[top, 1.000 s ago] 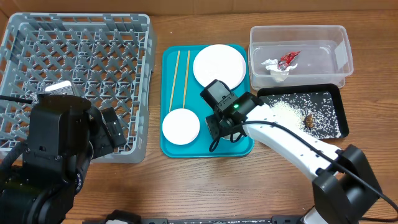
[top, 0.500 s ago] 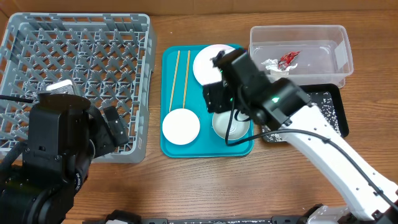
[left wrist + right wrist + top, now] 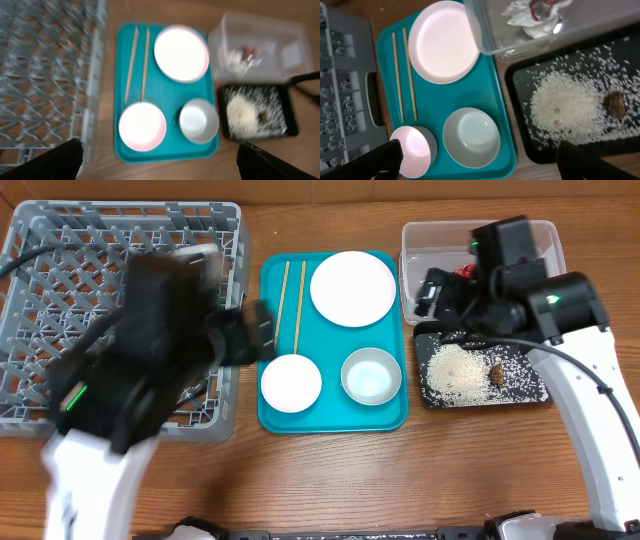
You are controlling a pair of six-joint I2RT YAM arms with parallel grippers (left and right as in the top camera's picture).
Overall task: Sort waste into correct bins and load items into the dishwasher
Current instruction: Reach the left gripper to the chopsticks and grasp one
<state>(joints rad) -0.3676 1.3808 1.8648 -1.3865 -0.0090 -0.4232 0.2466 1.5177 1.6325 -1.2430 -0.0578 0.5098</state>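
Mostly smooth plastics on a wood-grain desk (image 3: 330, 480).
Glossy plastic teal tray (image 3: 330, 340), matt grey plastic dish rack (image 3: 60, 230), clear shiny plastic tub (image 3: 420, 255), matt black tray (image 3: 530, 385), bare wooden chopsticks (image 3: 300, 305), smooth glossy white plate (image 3: 352, 288), crumpled paper scrap (image 3: 532, 25).

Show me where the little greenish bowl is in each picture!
Overhead: the greenish bowl sits in the lower right corner of the teal tray, near the middle of the picture.
Left wrist: the bowl is low and a bit right of centre, beside the pink bowl.
Right wrist: the bowl is at the bottom centre.
Shared landmark: the white plate, farther up the tray than the bowl in every view.
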